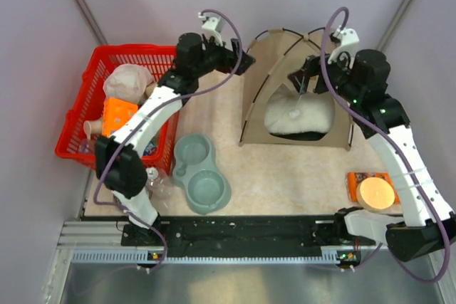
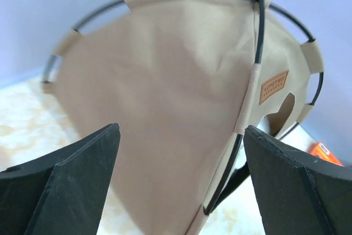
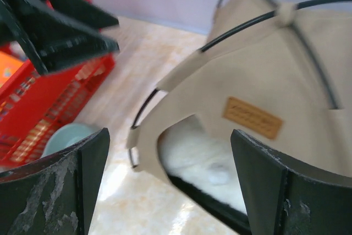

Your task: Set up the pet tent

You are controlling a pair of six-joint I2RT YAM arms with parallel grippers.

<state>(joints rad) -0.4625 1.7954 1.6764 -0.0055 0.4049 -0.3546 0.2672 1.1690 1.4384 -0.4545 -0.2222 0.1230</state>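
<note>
A: Step?
B: Near done, I'd say — tan felt dome tent with thin dark poles (image 1: 267, 69) stands upright on the table (image 1: 285, 176), right of the red plastic basket (image 1: 78, 115).
A: Claws?
B: Left claw (image 2: 180, 129) and right claw (image 3: 169, 133) both spread, pinching nothing.
A: Next?
B: Probably back off — don't snag poles. Brown label (image 3: 253, 118) out front, fluffy white cushion (image 1: 299, 115) inside.

INVENTORY, BY COUNT
- Tent (image 1: 263, 83): one, with one label (image 3: 253, 118) and one pompom (image 1: 293, 113).
- Cushion (image 1: 313, 115): one.
- Basket (image 1: 75, 129): one. It holds one orange box (image 1: 116, 115), one beige bundle (image 1: 128, 80) and one cup (image 1: 90, 129); the rest is too hidden to count.
- Double bowl (image 1: 201, 176): one, with two wells.
- Bottle (image 1: 158, 181): one.
- Orange pack (image 1: 360, 178): one.
- Round disc (image 1: 376, 194): one.
- Arms: two, left arm (image 1: 153, 108) and right arm (image 1: 399, 140).
- Grippers: two, left gripper (image 2: 181, 129) and right gripper (image 3: 169, 133).
</note>
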